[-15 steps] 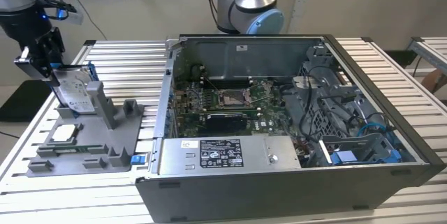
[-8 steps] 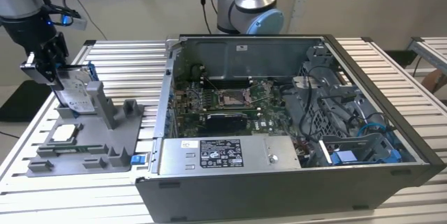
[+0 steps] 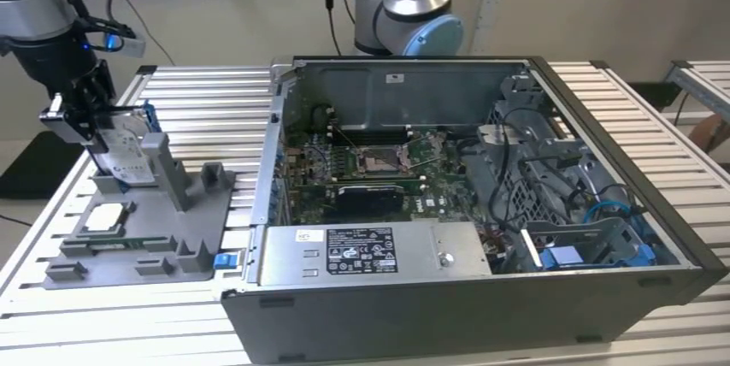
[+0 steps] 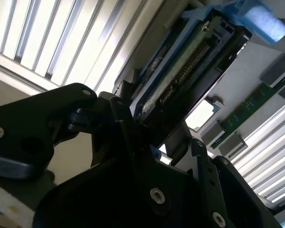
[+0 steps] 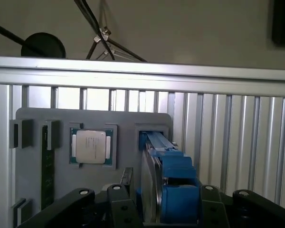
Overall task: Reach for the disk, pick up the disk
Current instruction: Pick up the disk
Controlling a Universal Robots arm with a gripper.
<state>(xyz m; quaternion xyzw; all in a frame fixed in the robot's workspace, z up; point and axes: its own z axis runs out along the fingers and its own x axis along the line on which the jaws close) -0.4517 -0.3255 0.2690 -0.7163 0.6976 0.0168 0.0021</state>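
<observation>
Disk [image 3: 123, 159] stands on edge in a slot at the back of the grey fixture [image 3: 171, 250], at the exterior view's far left. Silver face and white label are turned toward the camera, and the blue bracket shows along its edges. In both wrist views the disk [image 5: 173, 171] [image 4: 190, 61] runs straight out from the gripper, its far end seated in the fixture slot.

Gripper [image 3: 101, 133] hangs directly over the disk's top edge. In both wrist views the gripper [image 5: 161, 199] [image 4: 154, 128] has its black jaws straddling the disk at a narrow setting, one on each face. Cannot tell whether the pads are actually pressing on it.

Just beside the disk, toward the exterior view's right, a grey upright post [image 3: 169, 174] rises from the same fixture, close to the jaws' working space. In front of the disk, the small square chip [image 3: 101, 218] [image 5: 91, 147] lies flat in its recess, with a green memory stick [image 3: 118, 244] [image 5: 47, 166] in its own slot just beside it.

The fixture rests on the slatted aluminium surface [image 3: 205, 92]. Further right, touching or nearly touching the fixture, is the open computer case [image 3: 479, 306]: motherboard [image 3: 365, 161] in the middle, power supply [image 3: 365, 255] along the near wall, blue plastic cage [image 3: 570, 256] and cabling at the far right. A second arm's base [image 3: 405, 15] stands behind the case.
</observation>
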